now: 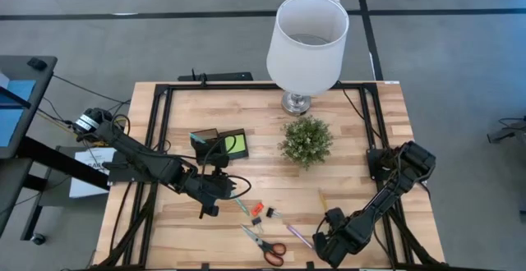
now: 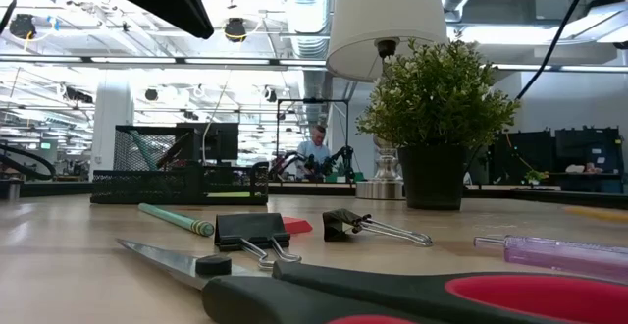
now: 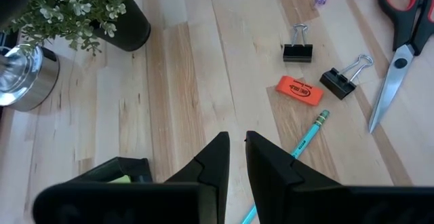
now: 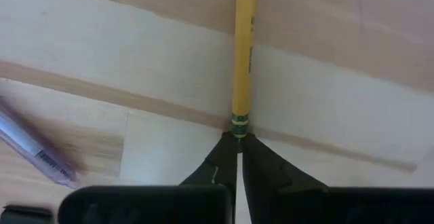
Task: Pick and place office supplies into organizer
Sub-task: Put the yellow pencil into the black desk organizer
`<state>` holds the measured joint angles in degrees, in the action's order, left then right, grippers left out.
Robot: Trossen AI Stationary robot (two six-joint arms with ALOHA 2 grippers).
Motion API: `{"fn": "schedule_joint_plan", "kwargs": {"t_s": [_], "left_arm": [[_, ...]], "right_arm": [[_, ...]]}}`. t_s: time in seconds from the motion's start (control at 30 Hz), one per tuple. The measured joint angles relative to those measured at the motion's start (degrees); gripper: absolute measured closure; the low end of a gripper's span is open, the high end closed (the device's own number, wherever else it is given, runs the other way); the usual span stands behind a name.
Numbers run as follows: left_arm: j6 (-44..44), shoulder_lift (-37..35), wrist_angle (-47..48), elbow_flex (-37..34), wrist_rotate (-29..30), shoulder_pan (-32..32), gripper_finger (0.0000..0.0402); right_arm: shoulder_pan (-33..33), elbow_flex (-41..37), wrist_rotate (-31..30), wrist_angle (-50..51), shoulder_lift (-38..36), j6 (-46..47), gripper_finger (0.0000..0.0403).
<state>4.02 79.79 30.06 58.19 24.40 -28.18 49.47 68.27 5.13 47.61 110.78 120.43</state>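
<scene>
High view – straight down on table (image 1: 271, 140). Low view – table height, close behind scissors (image 2: 373, 295). Left wrist view shares those scissors. Right wrist view hugs pencil (image 4: 243, 54).

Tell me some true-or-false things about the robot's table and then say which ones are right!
1. The right gripper is closed and empty at the eraser end of the yellow pencil. True.
2. The red-handled scissors are standing in the organizer. False: they lie flat on the table, near its front edge.
3. The lime-green sticky-note pad sits in the organizer. True.
4. The little green plant has tipped over. False: it stands upright in its dark pot, beside the lamp.
5. The left gripper is holding the teal pencil. False: the pencil lies on the table just past its fingers, and they hold nothing.
</scene>
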Motion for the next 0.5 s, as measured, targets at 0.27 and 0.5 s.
{"fn": "schedule_joint_plan", "kwargs": {"t_s": [0.27,0.5], "left_arm": [[0.0,0.0,0.0,0.0,0.0,0.0,0.0357],[-0.3,0.0,0.0,0.0,0.0,0.0,0.0357]], "right_arm": [[1.5,1.7,-8.8,1.3,0.3,-8.5,0.0401],[0.9,6.8,-22.2,1.3,0.5,-19.1,0.0401]]}}
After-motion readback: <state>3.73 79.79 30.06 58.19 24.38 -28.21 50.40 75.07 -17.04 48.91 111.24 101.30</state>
